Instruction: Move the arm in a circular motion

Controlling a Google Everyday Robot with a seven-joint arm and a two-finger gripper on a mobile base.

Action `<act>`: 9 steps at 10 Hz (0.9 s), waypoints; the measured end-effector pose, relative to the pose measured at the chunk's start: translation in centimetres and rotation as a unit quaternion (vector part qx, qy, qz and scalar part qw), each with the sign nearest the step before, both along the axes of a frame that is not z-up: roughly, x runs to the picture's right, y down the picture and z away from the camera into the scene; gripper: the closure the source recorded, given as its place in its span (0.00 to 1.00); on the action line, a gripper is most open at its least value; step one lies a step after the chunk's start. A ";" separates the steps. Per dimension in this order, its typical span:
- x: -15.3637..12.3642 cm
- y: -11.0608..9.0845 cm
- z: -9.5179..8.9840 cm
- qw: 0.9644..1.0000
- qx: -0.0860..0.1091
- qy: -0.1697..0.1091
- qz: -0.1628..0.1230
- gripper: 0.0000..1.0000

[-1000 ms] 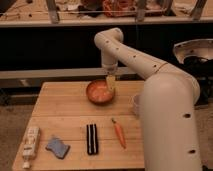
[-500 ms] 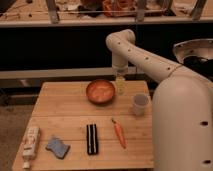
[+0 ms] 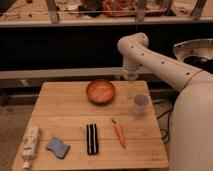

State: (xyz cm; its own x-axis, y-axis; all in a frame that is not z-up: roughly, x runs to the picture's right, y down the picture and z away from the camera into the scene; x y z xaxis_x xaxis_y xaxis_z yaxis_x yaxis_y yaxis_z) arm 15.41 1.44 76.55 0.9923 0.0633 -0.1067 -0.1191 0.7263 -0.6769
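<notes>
cream arm (image 3: 165, 62) bent over table, hand (image 3: 131, 90) hanging down.

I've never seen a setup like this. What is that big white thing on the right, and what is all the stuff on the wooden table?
The big white thing is a robot arm: thick cream tubes joined by rounded joints. There is one picture, looking down on the table from in front. The arm bends down at the table's far right, and its small yellowish tool hangs well above the wooden table, between an orange bowl and a pale cup. It holds nothing that I can see. Nearer the front lie a carrot, a black ridged bar, a blue sponge and a white packet.
</notes>
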 end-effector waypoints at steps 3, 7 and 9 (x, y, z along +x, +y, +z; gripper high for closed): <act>3.6 4.2 -5.0 1.000 0.006 0.022 0.017 0.20; 3.2 7.8 -9.7 0.999 0.019 0.027 0.027 0.20; 0.4 8.4 -10.3 0.999 0.027 0.014 0.020 0.20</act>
